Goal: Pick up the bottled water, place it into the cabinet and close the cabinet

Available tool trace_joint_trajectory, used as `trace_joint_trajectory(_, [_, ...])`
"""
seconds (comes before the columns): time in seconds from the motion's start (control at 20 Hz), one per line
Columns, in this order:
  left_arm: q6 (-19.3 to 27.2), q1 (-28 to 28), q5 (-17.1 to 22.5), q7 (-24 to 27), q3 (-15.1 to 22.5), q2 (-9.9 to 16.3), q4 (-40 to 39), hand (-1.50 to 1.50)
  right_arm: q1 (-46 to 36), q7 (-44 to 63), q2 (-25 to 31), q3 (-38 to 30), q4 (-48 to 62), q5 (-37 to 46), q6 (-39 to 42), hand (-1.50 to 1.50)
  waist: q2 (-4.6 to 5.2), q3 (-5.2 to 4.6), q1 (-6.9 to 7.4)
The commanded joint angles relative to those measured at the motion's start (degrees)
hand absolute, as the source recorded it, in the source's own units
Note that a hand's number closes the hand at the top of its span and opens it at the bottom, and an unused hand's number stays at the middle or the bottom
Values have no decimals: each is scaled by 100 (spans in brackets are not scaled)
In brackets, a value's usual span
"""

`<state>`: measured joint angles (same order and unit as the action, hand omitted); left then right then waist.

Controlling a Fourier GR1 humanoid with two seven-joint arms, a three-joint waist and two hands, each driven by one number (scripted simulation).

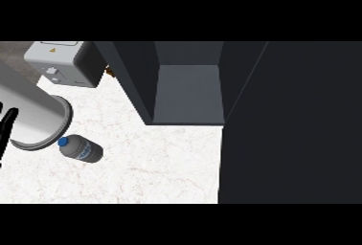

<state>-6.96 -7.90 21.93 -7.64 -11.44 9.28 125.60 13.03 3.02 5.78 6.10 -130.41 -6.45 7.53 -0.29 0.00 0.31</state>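
The bottled water stands upright on the white marble counter, left of centre, its blue cap pointing up. The dark cabinet stands open at the upper middle, showing a bare grey shelf inside. Its dark door fills the view's right side. Only black fingers of my left hand show at the far left edge; they are straight, hold nothing, and sit a short way left of the bottle. My right hand is out of sight.
A large grey cylinder with a round rim lies just above and left of the bottle, nearly touching its cap. A grey box-shaped appliance stands at the back left. Bare counter stretches between the bottle and the cabinet.
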Motion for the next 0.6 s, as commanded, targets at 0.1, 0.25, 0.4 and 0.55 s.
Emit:
trace_joint_trajectory(0.1, [220,-300,853,-799,-520,62,780,-150,265,956,112,226,-1115,-306,46,-150,14,-1,-25])
trace_joint_trajectory(0.25, [552,-335,1126,-1533,-536,155,1454,-150,-104,1484,-27,505,-1184,-108,-256,-150,19,-1,-1])
trace_joint_trajectory(0.4, [351,-1036,1035,-1411,-526,-104,1757,-150,537,1604,-68,1076,-2003,307,-277,-150,-10,-5,4])
trace_joint_trajectory(0.55, [443,-744,1313,-1649,-798,71,1728,-150,99,2139,-69,964,-2115,188,-548,-150,-3,-5,9])
